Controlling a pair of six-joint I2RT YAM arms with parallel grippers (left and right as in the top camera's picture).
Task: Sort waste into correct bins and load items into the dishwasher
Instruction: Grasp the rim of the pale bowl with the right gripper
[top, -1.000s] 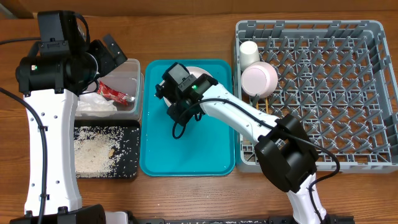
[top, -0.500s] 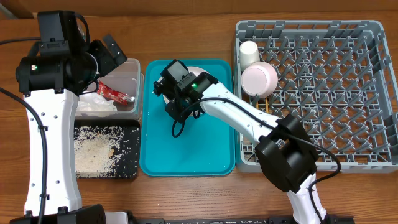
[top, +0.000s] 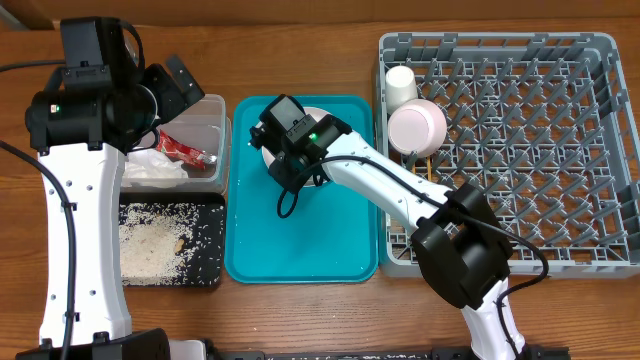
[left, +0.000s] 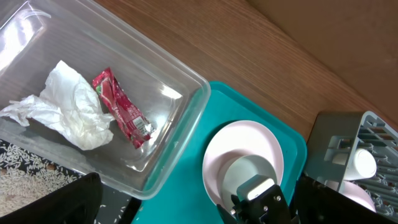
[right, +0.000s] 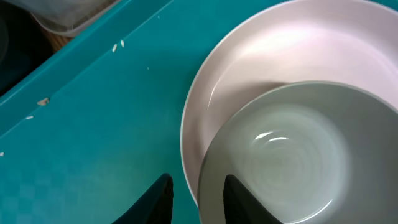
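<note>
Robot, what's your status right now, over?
Left claw wide open near clear tub. Right claw astride rim of grey-green bowl, grip unclear. Bowl sits on plate; nothing blocking.

This looks like a robotics lab bench staged as a dish-clearing station. A white-and-black left arm (top: 75, 230) and right arm (top: 390, 190) with trailing cables work over a plain wooden tabletop (top: 300, 50). Laid side by side are a grey dish rack (top: 500, 42), a teal serving tray (top: 300, 250), a clear tub (top: 222, 150) and a black tray (top: 213, 262).
</note>
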